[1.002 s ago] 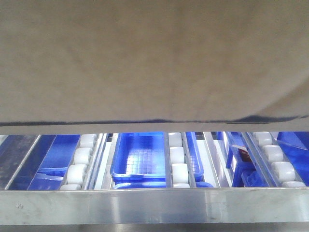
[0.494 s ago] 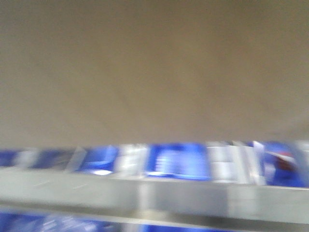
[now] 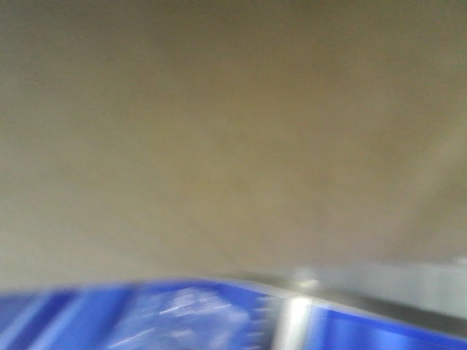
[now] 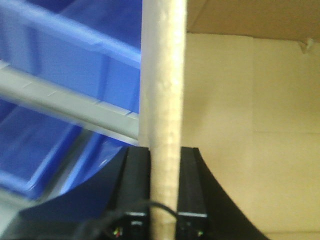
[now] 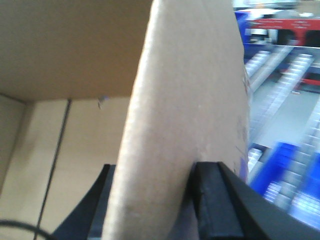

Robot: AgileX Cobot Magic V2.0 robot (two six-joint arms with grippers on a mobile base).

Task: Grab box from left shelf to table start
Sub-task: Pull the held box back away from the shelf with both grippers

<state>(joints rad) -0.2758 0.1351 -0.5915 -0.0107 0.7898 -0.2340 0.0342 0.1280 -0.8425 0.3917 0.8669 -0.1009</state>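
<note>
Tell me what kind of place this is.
Probably a warehouse or stockroom picking area. Blue plastic crates sit beside a grey metal rack rail, roller-lane shelving shows in the background of the right wrist view, and a large cardboard box fills the front view.

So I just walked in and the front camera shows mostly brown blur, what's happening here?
Both arms hold the box. The left gripper is clamped on one upright cardboard wall, the right gripper on another, a finger on each side. The box fills most of the blurred front view, with the steel rail of the left shelf and blue crates showing beneath it.
</note>
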